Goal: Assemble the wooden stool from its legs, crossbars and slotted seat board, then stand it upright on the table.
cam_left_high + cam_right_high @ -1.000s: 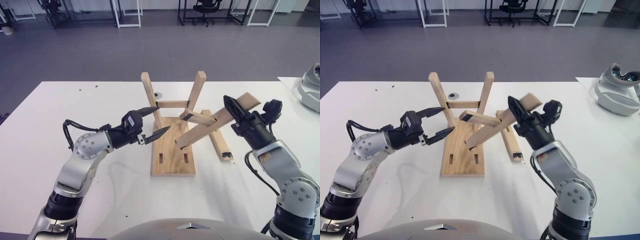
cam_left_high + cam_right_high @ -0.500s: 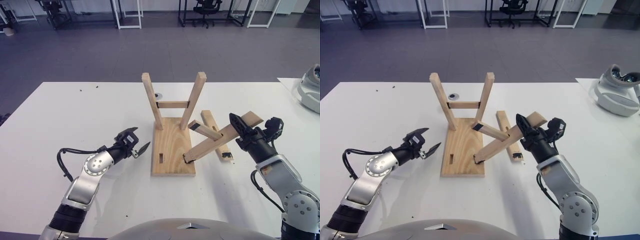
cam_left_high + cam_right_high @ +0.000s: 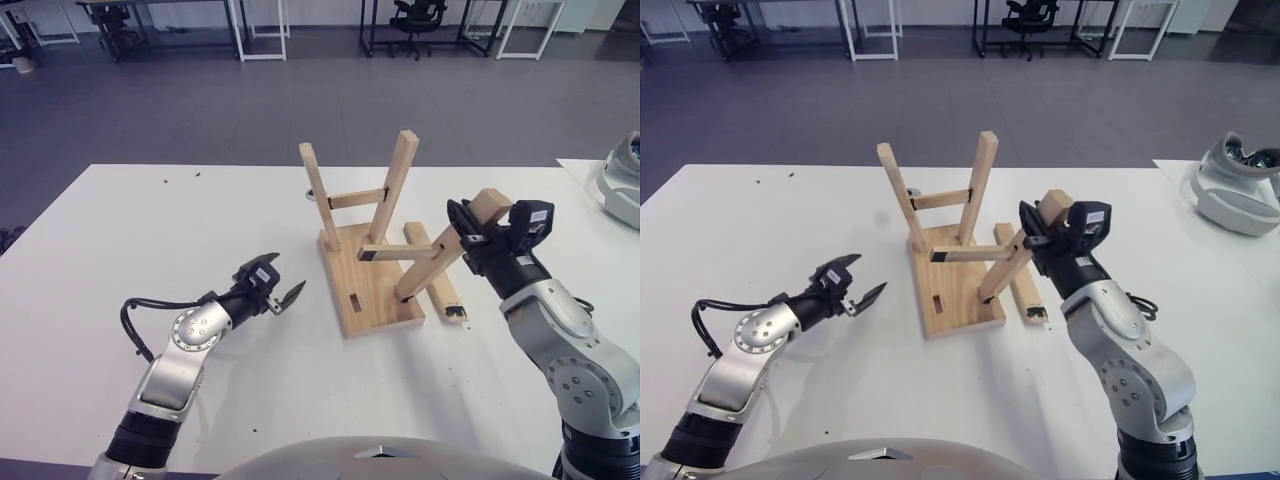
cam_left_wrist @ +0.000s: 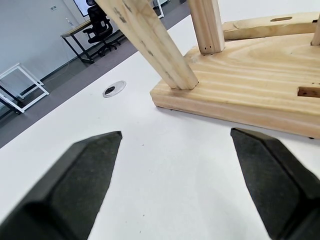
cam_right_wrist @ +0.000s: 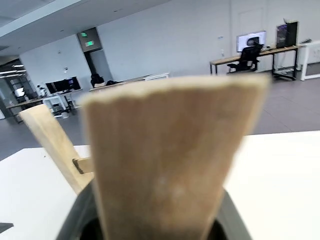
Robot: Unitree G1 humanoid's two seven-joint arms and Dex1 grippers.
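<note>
At frame centre we see the pale wooden slotted seat board point(image 3: 375, 290), its right edge met by the foot of a square wooden leg point(image 3: 432, 262) slanting down-left from the right gripper point(image 3: 470, 232) clenched on its top, while the left gripper point(image 3: 291, 271) rests splayed and empty at left.

In the right wrist view the leg point(image 5: 165, 155) held by the right hand point(image 3: 472, 232) is blurred and cut off at the edge. Whether its foot sits in a slot of the seat board point(image 3: 385, 312) cannot be told. It partly hides a loose wooden piece point(image 3: 446, 292); the headset point(image 3: 622, 178) is cropped.
</note>
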